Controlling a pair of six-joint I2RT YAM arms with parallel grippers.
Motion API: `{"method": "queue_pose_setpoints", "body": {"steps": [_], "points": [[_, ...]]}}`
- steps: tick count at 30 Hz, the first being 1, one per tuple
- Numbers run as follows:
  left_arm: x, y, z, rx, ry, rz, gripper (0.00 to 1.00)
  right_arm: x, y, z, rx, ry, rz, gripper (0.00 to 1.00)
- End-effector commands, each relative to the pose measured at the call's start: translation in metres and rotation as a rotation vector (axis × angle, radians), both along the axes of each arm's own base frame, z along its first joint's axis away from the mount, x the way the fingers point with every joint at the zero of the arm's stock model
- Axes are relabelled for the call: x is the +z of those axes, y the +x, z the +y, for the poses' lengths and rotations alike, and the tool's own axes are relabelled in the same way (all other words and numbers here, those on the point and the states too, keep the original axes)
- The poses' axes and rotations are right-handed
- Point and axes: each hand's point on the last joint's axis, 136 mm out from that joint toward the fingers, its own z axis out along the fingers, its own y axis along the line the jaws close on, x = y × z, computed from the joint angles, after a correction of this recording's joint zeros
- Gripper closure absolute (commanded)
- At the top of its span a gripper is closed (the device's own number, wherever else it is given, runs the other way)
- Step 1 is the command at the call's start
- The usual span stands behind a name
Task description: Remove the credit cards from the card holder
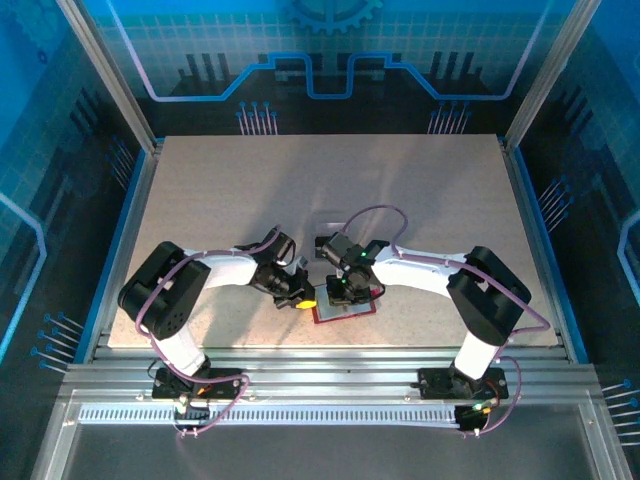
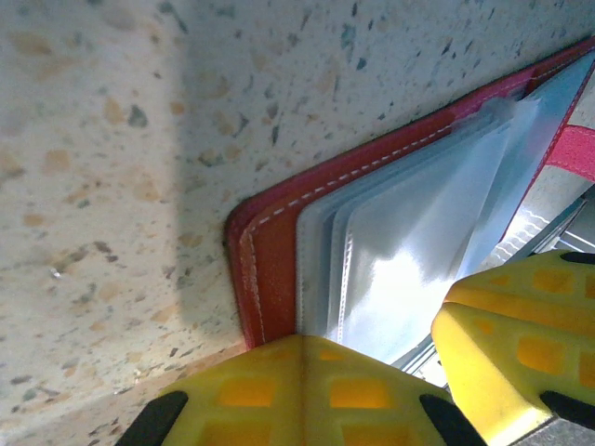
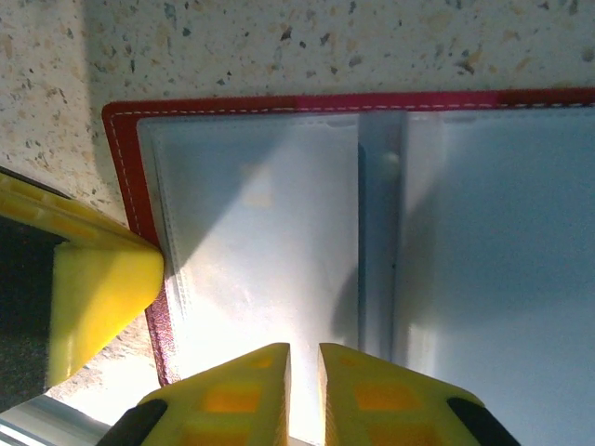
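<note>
The card holder [image 1: 352, 309] lies open and flat near the table's front edge, with a red rim [image 3: 125, 167] and pale grey pockets [image 3: 260, 242] facing up. My left gripper [image 1: 303, 298] is shut, and its yellow tips [image 2: 302, 348] press on the holder's left edge [image 2: 270, 269]. My right gripper [image 3: 304, 351] stands over the left pocket, jaws a narrow slit apart and tips down on the pale sleeve, with nothing made out between them. One right finger [image 2: 507, 353] shows in the left wrist view. The credit cards are hidden.
The table's front edge [image 1: 330, 347] and the aluminium rail [image 1: 330, 380] run just in front of the holder. A faint clear box [image 1: 331, 222] sits farther back at mid-table. Both arms meet over the holder, fingers nearly touching.
</note>
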Motion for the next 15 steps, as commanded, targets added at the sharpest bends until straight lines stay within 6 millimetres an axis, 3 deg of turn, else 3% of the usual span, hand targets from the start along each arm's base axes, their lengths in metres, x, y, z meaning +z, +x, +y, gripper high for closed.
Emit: {"method": "queue_pose_setpoints", "body": {"steps": [1,9,15], "points": [[-0.007,-0.006,0.002,-0.023,0.025,0.014,0.94,-0.006,-0.002,-0.007,0.007,-0.056,0.007,0.84],[0.0,0.0,0.006,-0.027,0.05,-0.014,0.94,-0.008,-0.009,-0.005,0.007,-0.046,0.026,0.74],[0.01,0.005,0.011,-0.017,0.046,-0.035,0.95,-0.006,-0.013,0.014,-0.001,0.059,0.059,0.74]]}}
